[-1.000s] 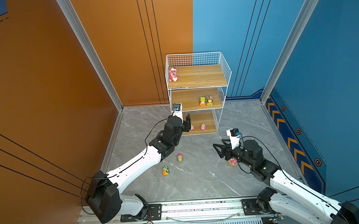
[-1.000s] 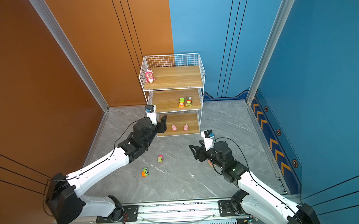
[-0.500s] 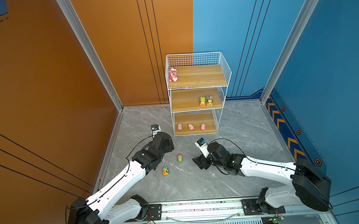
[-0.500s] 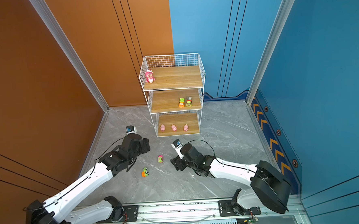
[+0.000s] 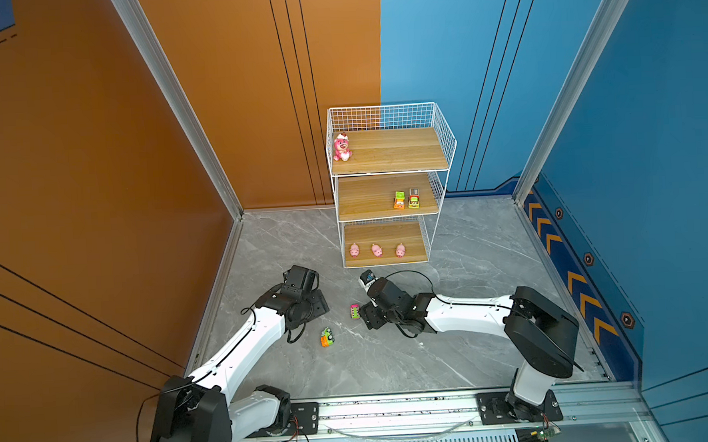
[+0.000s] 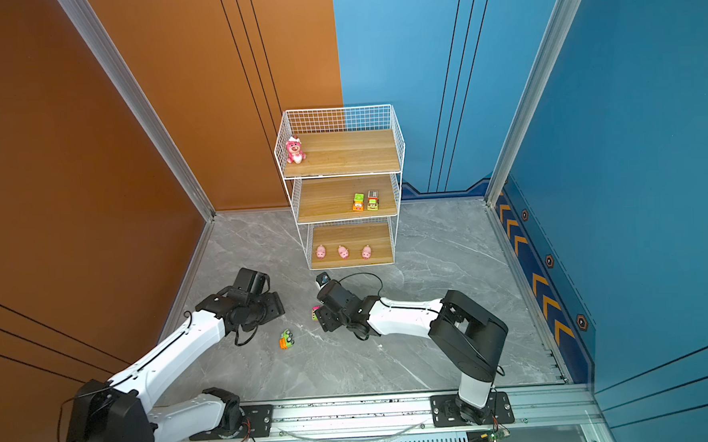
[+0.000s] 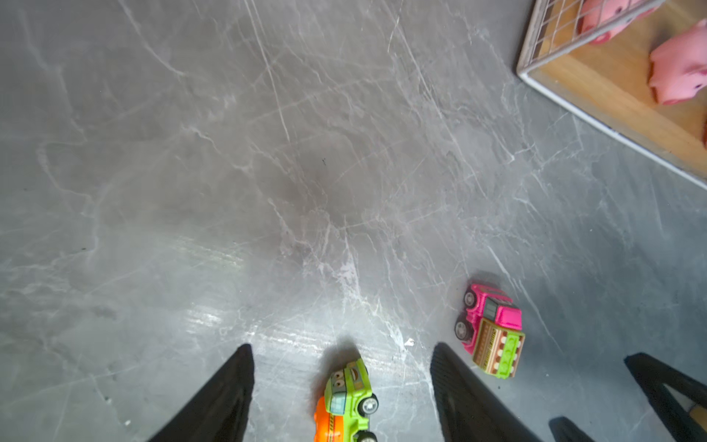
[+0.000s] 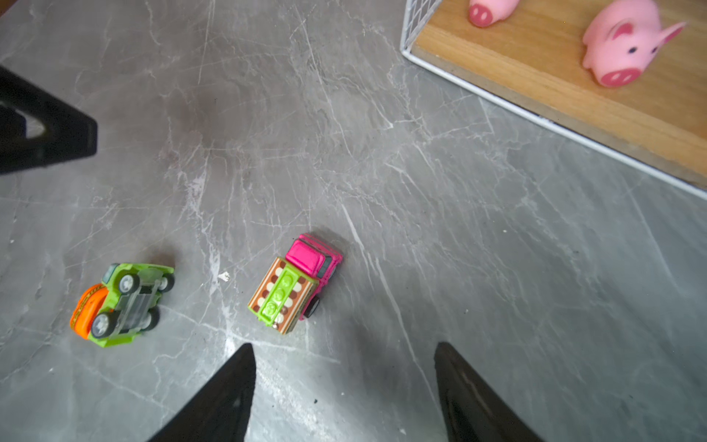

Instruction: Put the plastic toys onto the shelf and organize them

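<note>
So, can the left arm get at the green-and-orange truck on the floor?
Probably yes: the open left hand is lined up on the green-and-orange truck, only floor between them, with the pink truck off to one side.

Two vehicles (image 5: 327, 337) before the shelf (image 5: 398, 151)

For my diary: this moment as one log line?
shelf: bear, two cars, three pigs; floor: green car, pink car; left end effector, right end effector: open
</note>
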### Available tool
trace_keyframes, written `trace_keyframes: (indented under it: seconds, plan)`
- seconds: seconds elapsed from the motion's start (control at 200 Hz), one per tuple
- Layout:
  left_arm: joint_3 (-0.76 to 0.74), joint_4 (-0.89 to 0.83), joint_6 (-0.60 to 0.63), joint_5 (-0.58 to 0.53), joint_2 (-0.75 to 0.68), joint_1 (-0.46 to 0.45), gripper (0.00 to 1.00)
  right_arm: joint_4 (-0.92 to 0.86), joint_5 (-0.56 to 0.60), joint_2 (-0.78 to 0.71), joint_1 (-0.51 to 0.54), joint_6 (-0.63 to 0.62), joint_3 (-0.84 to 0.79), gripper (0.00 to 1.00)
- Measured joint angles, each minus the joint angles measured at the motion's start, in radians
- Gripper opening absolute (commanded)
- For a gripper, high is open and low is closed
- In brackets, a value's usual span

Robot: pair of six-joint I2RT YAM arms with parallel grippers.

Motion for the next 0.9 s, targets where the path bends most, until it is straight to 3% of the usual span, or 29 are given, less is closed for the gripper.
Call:
trace_keyframes:
  seconds: [0.496, 0.896]
  plan:
    - [0.064, 0.039, 0.045, 0.040, 0.211, -0.150, 0.74, -0.043, 0.082, -0.009, -0.006, 0.163, -0.072, 0.73]
    - [0.164, 0.139, 0.012, 0.081, 0.406, -0.262, 0.72, -0.039, 0.109, -0.180, -0.040, 0.211, -0.227, 0.73]
